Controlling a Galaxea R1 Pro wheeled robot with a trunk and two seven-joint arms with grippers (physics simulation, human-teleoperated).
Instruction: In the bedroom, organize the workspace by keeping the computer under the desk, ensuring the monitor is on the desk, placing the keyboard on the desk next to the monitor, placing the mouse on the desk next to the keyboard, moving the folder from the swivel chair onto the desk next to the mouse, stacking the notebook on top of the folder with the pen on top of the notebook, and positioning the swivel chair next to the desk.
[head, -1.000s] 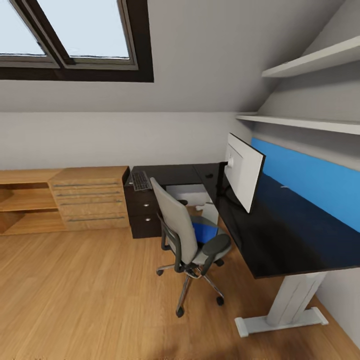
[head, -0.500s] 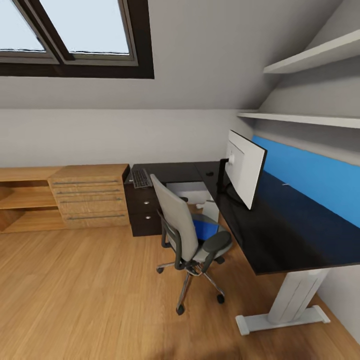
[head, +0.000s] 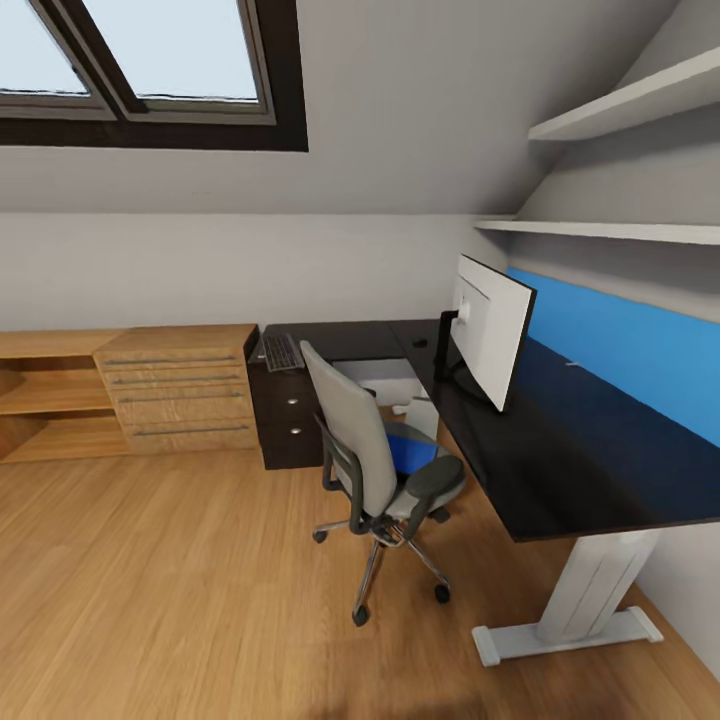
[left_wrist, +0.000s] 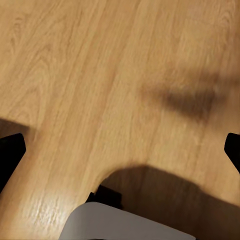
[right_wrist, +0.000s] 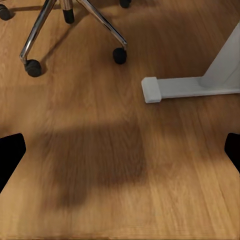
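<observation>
Now the chair (head: 375, 470) sits just beside the desk (head: 560, 470), folder (head: 408, 452) on its seat. Monitor (head: 490, 342) stands on the desk. Both grippers' fingers are spread wide, holding nothing.

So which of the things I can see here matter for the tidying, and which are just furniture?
For the job:
desk
monitor
keyboard
swivel chair
folder on its seat

Just there:
wooden drawer unit
wall shelves
blue wall panel
skylight

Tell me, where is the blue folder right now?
In the head view, the blue folder lies on the seat of the swivel chair, right of its grey backrest, beside the black desk.
</observation>
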